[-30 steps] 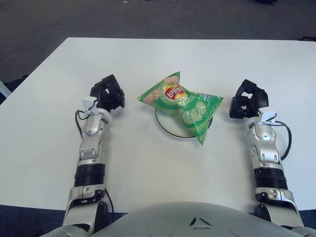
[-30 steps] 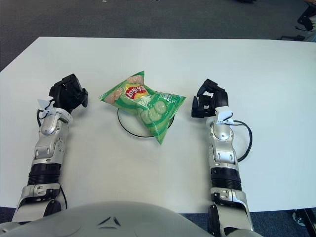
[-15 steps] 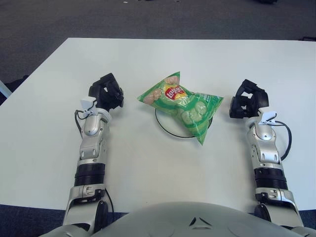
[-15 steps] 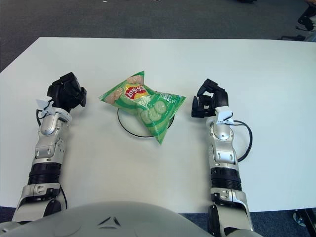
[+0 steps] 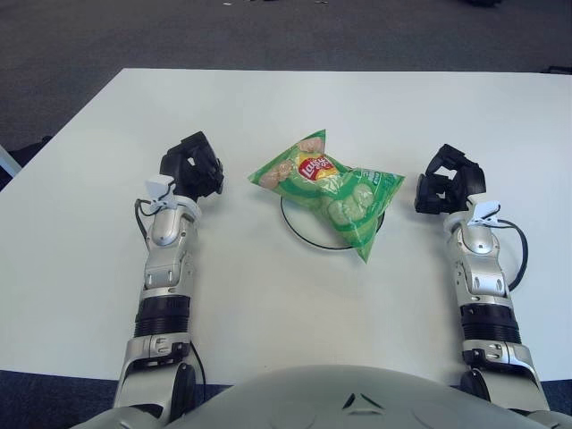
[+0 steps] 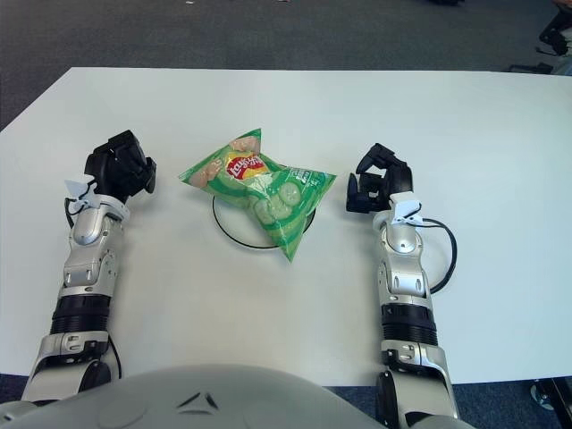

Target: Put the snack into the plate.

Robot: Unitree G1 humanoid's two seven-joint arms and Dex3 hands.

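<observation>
Snack bag (image 5: 328, 192), green with a red-and-yellow logo and pictures of chips and cucumber slices, lies across the plate (image 5: 304, 231) at the middle of the white surface (image 5: 268, 295). The bag covers most of the plate; only the near-left arc of the dark rim and a short section beside the bag's lower corner show. The bag's upper corner extends past the plate on the far side, and its lower corner points toward the robot, overhanging the rim. The left hand (image 5: 192, 166) shows to the left of the bag, apart from it, fingers curled together and holding nothing. The right hand (image 5: 450, 180) shows to the right of the bag, near its right edge but not touching it, fingers bent yet spread, with nothing between them. Both forearms extend over the surface from the robot's torso at the bottom edge.
</observation>
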